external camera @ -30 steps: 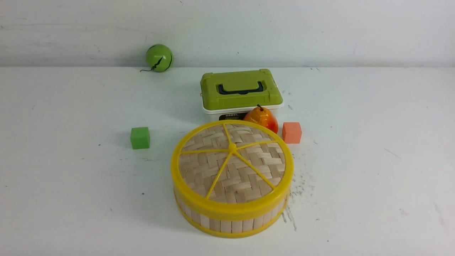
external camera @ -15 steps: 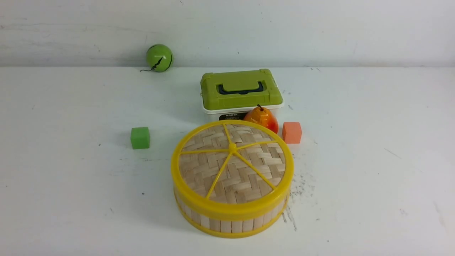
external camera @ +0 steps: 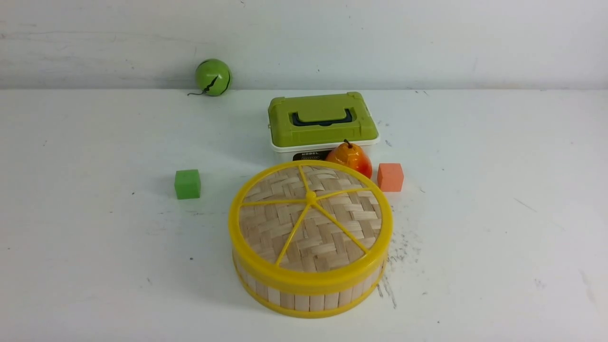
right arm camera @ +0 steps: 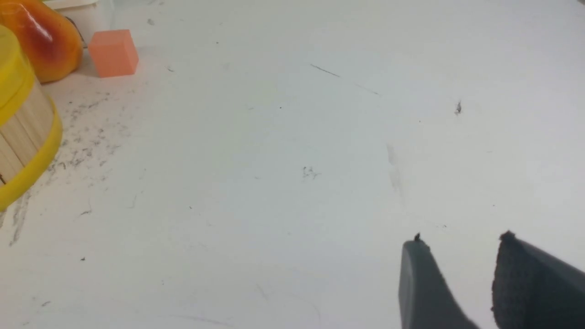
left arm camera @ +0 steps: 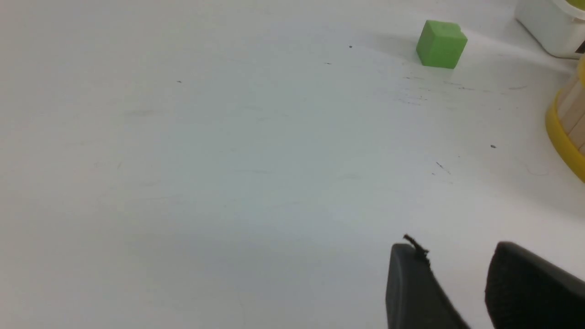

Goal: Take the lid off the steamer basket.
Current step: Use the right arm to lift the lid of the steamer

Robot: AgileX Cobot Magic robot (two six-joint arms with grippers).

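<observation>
The lid (external camera: 311, 223), a woven bamboo disc with a yellow rim and yellow spokes, sits flat on the steamer basket (external camera: 304, 297) near the table's front centre. The basket's slat wall and bottom rim show at the edge of the left wrist view (left arm camera: 569, 123) and of the right wrist view (right arm camera: 23, 132). Neither gripper shows in the front view. My left gripper (left arm camera: 457, 256) is open and empty above bare table, left of the basket. My right gripper (right arm camera: 459, 244) is open and empty above bare table, right of the basket.
A green-and-white box (external camera: 322, 123) stands behind the basket, with an orange pear (external camera: 350, 159) and an orange cube (external camera: 390, 177) beside it. A green cube (external camera: 187, 184) lies to the left. A green ball (external camera: 212, 77) rests by the back wall.
</observation>
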